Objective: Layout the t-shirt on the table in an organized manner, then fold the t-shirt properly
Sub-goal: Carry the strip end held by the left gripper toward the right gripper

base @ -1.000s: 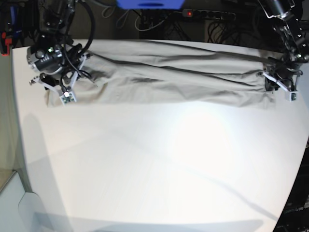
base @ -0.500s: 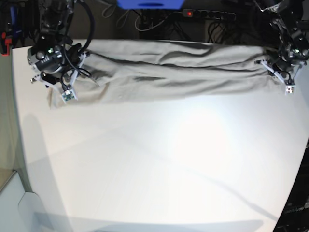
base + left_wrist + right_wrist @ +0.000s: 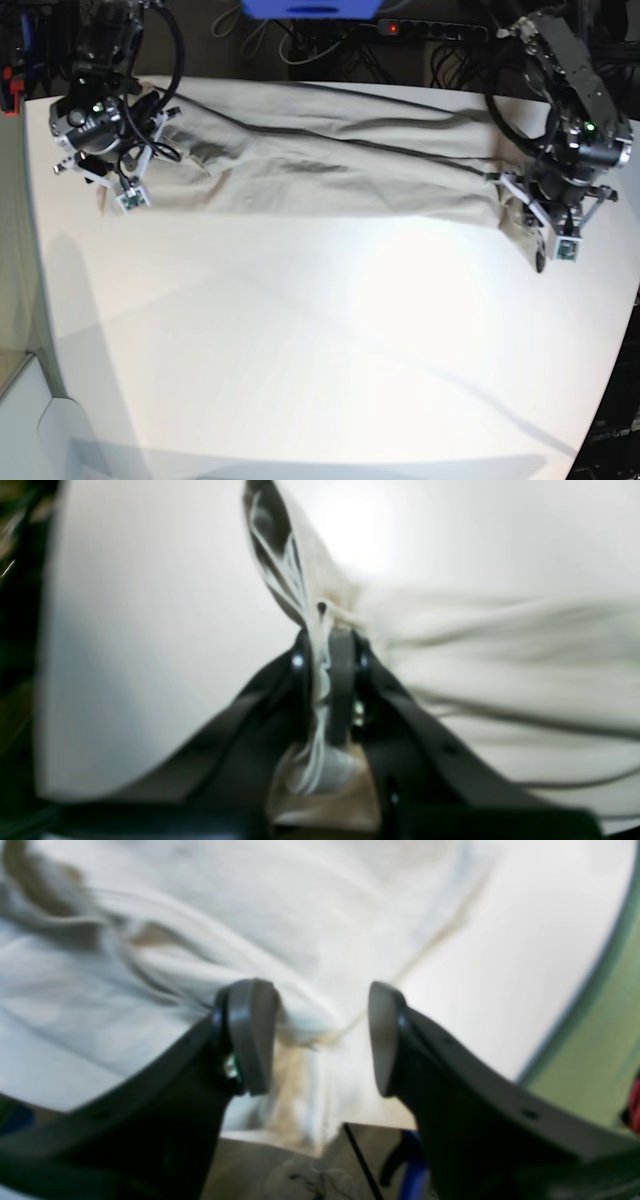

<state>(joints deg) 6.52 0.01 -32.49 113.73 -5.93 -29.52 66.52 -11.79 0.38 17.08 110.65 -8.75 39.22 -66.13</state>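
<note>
My left gripper (image 3: 556, 228) has come nearer me and inward since the earlier frames, dragging its end of the t-shirt (image 3: 330, 165) with it; the cloth now slants across the far side of the table (image 3: 330, 350). Its jaws are clamped on a bunched fold of the shirt. My right gripper (image 3: 320, 1037) hangs over the shirt's other end with jaws apart, holding nothing. I judge the risk is this: with that end unpinned, pulling from the left will slide and rumple the whole shirt rather than spread it.
</note>
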